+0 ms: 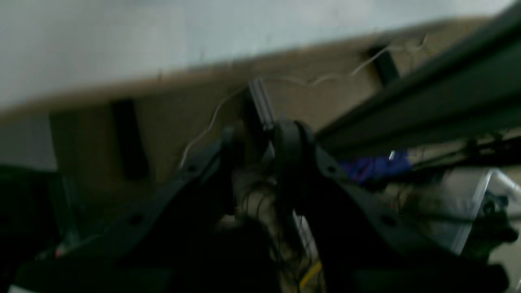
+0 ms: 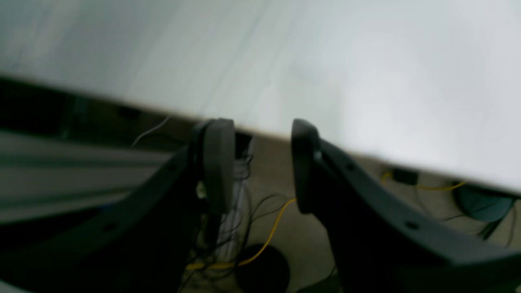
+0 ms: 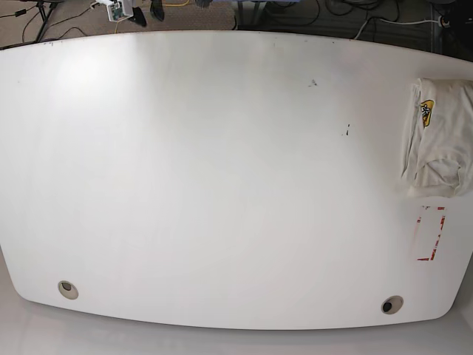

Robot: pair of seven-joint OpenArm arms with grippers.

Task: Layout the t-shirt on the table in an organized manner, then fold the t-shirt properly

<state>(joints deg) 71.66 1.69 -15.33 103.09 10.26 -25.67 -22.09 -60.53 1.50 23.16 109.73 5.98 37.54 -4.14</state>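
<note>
A: Hands both empty — right hand [image 2: 260, 167] apart, left hand [image 1: 260, 150] slightly apart.
B: T-shirt [image 3: 437, 139] sits folded at our table's [image 3: 222, 170] edge; we're drawing back, leaving it there.

A lab or workshop: a bare white table [image 3: 222, 185] above tangled floor cables [image 2: 260, 240].

- The white worktop [image 3: 222, 170] fills the base view.
- The t-shirt [image 3: 437, 139] lies folded at the right edge, its small orange-yellow logo [image 3: 426, 109] facing up.
- A red tape rectangle [image 3: 431, 233] sits just below it.
- Two grommet holes [image 3: 68, 289] lie near the bottom corners.
</note>
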